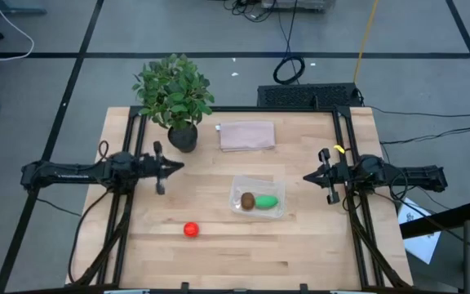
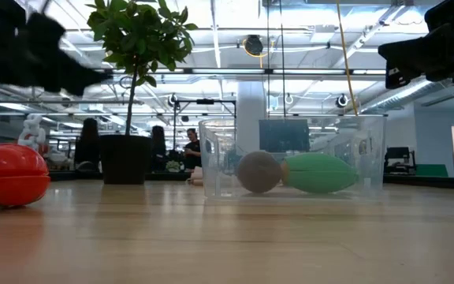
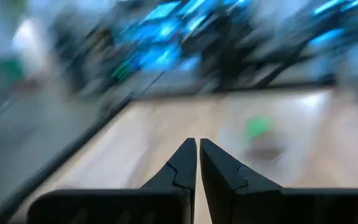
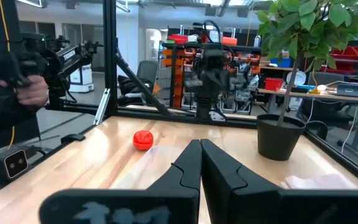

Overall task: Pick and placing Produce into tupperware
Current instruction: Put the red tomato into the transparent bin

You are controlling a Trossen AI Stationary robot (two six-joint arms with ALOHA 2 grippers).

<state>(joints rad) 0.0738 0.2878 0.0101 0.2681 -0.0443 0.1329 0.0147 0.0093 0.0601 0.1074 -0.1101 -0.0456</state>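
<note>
- 2 claws, both closed, both empty. L claw (image 1: 172, 167) hangs above the worktop (image 1: 300, 237) on the left side, just in front of the potted plant (image 1: 174, 94); fingers (image 3: 185, 163) pressed tip to tip in the L wrist view, nothing betw them.
- R claw (image 1: 310, 175) at the right side, beside the tupperware (image 1: 237, 204) but apart from it, pointing inward; fingers (image 4: 190, 160) meet too.
- Tupperware sits centre-right on the worktop. Brown kiwi piece (image 1: 248, 200) and green piece (image 1: 267, 202) already inside, lying side by side, touching or nearly so in the low view.
- Red piece (image 1: 191, 229) is the only one left out: bare wood, front-left of the tupperware, well apart from it, nearer the L arm.
- Pinkish folded cloth (image 1: 246, 135) lies behind the tupperware, next to the plant pot. Not in play.
- Handling guess, red piece: looks hard, glossy plastic, prob light and hollow. Round w/ a ridge round its middle, so it may roll or squirt out if pinched off-centre. Take it across the widest part, fingers straddling it, come straight down.
- Tupperware looks thin and light; could slide if bumped on the drop.
</note>
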